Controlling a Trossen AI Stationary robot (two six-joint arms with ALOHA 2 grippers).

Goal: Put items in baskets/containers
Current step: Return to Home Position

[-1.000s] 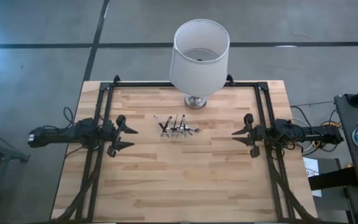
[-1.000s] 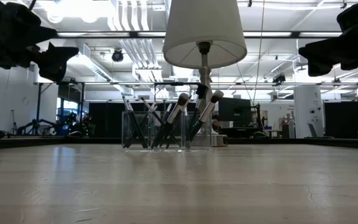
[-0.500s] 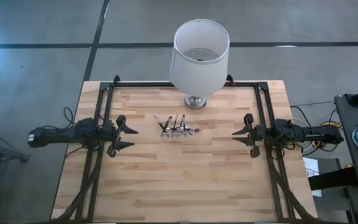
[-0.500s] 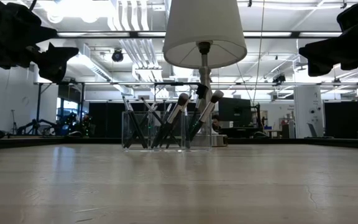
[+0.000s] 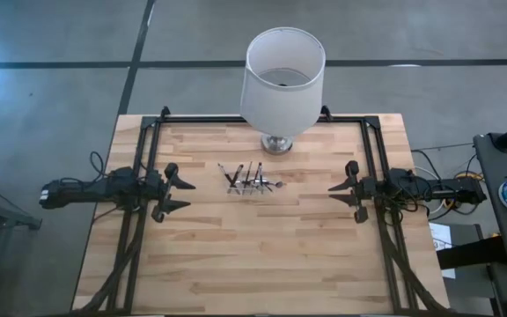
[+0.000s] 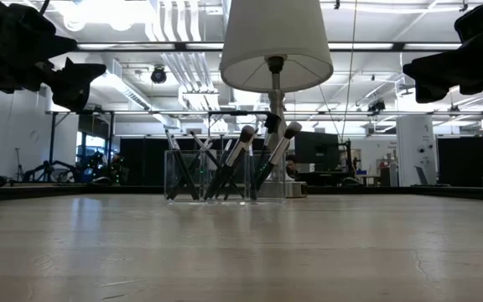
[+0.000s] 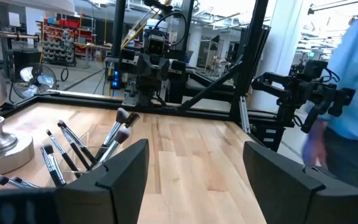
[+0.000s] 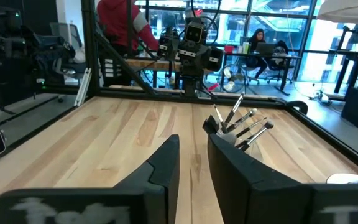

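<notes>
Here you see the low clear plastic organizer (image 5: pixel 252 184) standing near the middle of the pale wooden-plank table (image 5: pixel 236 255), just in front of the white-shaded lamp on a metal base (image 5: pixel 282 70). From table height its clear walls (image 6: pixel 212 178) hold the thin dark makeup brushes (image 6: pixel 240 144), which lean at crossed angles with their tufted or metallic ends above the rim.

Your left gripper (image 5: pixel 189 195) hangs over the table's left side, well apart from the organizer, its jaws wide apart and empty. Your right gripper (image 5: pixel 331 187) hangs over the right side, its jaws a narrow gap apart, holding nothing.

A dark metal frame (image 5: pixel 152 132) borders the tabletop, and grey concrete floor (image 5: pixel 51 97) surrounds it. Beyond lies a workshop lit by ceiling lights, where a person in a light blue sleeve (image 7: pixel 353 93) stands.
</notes>
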